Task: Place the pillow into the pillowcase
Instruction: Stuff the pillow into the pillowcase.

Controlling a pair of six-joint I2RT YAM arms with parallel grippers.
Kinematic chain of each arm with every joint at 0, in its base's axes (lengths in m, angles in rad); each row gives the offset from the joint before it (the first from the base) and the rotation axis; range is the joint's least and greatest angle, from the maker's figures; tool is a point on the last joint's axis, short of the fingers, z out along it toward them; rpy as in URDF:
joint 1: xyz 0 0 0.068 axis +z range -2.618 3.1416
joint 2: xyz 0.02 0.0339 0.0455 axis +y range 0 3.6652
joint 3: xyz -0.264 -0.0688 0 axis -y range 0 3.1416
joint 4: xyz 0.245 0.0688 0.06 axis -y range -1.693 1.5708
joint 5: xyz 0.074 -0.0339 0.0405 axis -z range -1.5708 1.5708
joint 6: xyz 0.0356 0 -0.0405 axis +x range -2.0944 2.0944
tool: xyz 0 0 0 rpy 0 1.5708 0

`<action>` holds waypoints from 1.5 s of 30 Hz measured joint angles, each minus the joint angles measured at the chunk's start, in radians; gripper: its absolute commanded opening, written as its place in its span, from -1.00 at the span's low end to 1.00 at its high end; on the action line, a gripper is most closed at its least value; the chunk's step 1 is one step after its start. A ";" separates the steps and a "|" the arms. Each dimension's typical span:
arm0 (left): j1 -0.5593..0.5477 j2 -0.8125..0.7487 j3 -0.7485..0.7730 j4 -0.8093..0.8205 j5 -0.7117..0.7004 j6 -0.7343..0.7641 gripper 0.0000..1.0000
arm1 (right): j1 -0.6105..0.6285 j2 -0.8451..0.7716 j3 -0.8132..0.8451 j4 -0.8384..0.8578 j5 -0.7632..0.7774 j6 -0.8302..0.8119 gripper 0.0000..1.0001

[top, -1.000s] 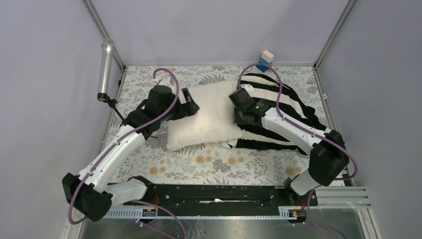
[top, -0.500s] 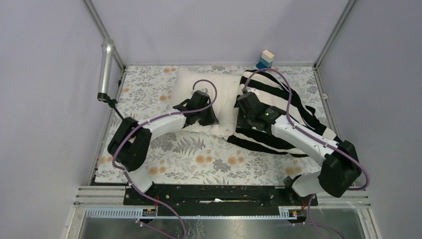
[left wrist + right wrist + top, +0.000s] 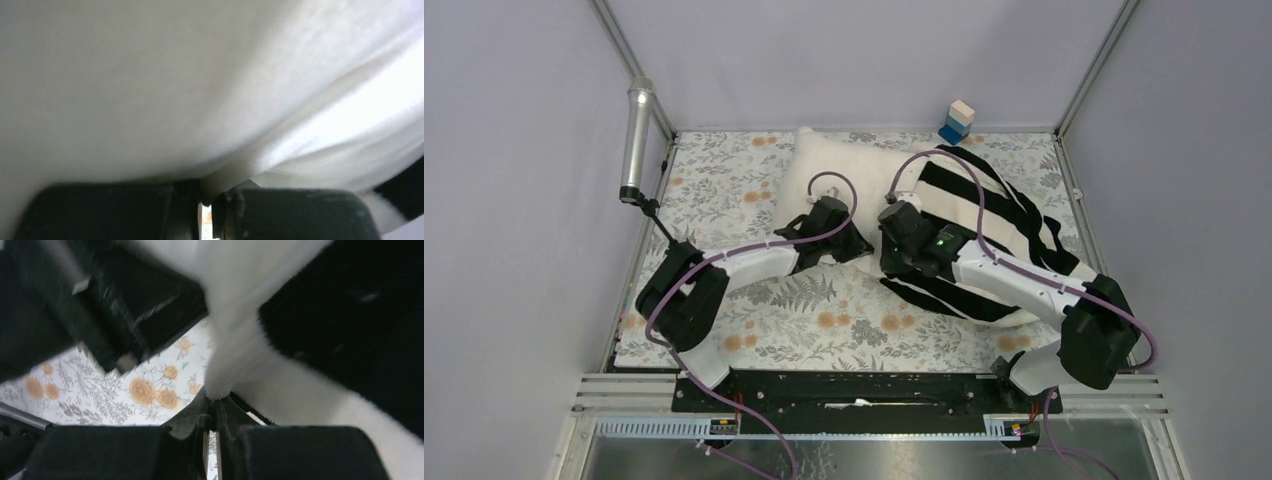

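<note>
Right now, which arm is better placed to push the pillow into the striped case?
Probably left: the left gripper pinches the pillow at its near edge, beside the case. The right gripper clamps the case's edge, likely holding it open.

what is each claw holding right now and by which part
Left claw pinches a fold of the pillow fabric at its near edge. Right claw pinches the pillowcase by a white stripe's edge, beside the pillow.
</note>
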 measured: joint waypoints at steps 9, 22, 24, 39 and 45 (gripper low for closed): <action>-0.103 -0.139 -0.178 0.095 -0.103 -0.098 -1.00 | -0.093 -0.045 0.240 -0.080 0.019 -0.083 0.56; -0.304 -0.228 -0.211 0.045 -0.215 -0.111 -1.00 | -0.226 0.177 0.481 -0.175 0.324 -0.197 0.09; -0.304 -0.240 -0.200 0.018 -0.223 -0.091 -1.00 | -0.227 0.203 0.480 -0.190 0.372 -0.209 0.12; -0.304 -0.263 -0.192 -0.008 -0.235 -0.056 -1.00 | -0.279 0.351 0.548 -0.202 0.525 -0.256 -0.15; -0.304 -0.263 -0.201 0.002 -0.236 -0.055 -1.00 | -0.335 0.400 0.589 -0.211 0.570 -0.282 -0.89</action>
